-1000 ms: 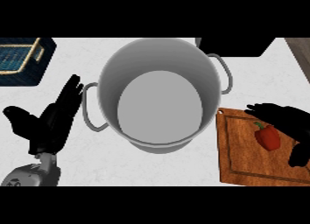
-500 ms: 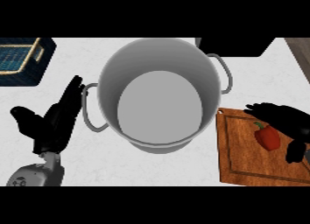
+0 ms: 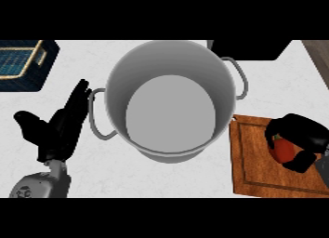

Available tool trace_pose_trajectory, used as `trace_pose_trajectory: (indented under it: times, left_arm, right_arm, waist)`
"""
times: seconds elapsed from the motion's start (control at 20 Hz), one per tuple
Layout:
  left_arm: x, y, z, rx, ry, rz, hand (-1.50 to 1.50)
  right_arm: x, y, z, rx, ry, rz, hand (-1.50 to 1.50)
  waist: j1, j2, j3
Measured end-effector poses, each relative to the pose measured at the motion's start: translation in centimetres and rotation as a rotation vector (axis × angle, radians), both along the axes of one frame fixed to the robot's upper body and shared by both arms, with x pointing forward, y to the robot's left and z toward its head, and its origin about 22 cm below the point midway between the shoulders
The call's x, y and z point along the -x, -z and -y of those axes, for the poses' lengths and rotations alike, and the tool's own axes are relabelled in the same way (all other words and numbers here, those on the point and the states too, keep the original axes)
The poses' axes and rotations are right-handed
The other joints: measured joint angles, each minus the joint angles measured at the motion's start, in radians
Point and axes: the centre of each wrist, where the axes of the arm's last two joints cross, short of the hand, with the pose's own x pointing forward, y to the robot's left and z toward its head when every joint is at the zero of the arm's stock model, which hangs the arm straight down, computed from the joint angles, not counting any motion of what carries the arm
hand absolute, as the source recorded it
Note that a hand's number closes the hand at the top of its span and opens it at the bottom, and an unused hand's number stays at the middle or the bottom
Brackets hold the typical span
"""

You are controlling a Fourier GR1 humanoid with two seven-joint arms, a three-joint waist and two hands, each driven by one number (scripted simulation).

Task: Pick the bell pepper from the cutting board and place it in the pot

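A red bell pepper (image 3: 285, 149) lies on the wooden cutting board (image 3: 253, 162) at the right. My right hand (image 3: 302, 137) is on top of it, fingers and thumb curled round it, so part of the pepper is hidden. The big grey pot (image 3: 171, 100) stands in the middle of the counter, with nothing inside, its handles at left and right. My left hand (image 3: 61, 128) rests open, fingers up, just left of the pot's left handle.
A dark blue basket (image 3: 16, 62) sits at the back left. A black object (image 3: 249, 49) stands behind the pot at the back right. The counter's edge, a brown strip (image 3: 326, 60), runs along the far right.
My right hand has closed its fingers down around the pepper. The left hand has shifted slightly right, toward the pot.
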Motion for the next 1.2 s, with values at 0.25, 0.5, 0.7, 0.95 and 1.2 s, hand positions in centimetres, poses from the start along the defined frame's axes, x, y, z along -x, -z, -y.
trace_pose_trajectory:
  times: [0.25,0.5,0.7,0.95,1.2]
  left_arm:
    - [0.2,-0.5,0.0,-0.002,-0.005,0.002,0.00]
    - [0.3,-0.3,-0.8,-0.004,-0.026,-0.004,0.00]
    - [0.6,-0.2,-1.4,-0.004,-0.044,-0.011,0.00]
    - [0.6,0.0,-1.7,-0.005,-0.052,-0.016,0.00]
    - [0.6,-0.6,-1.6,-0.005,-0.039,-0.011,0.00]
  right_arm:
    - [0.0,0.1,0.8,-0.029,-0.014,0.018,1.50]
    - [1.2,1.8,-2.9,-0.073,0.255,0.047,1.50]
    - [2.6,2.5,-6.3,-0.095,0.519,0.102,1.50]
    - [4.5,-1.1,-10.4,-0.126,0.728,0.298,1.50]
    - [8.6,-6.8,-13.5,-0.209,0.782,0.438,1.50]
  waist:
    - [0.000,0.000,0.000]
    - [-0.028,-0.012,-0.005]
    - [-0.051,-0.021,-0.008]
    - [-0.056,-0.020,-0.005]
    - [-0.038,-0.015,-0.003]
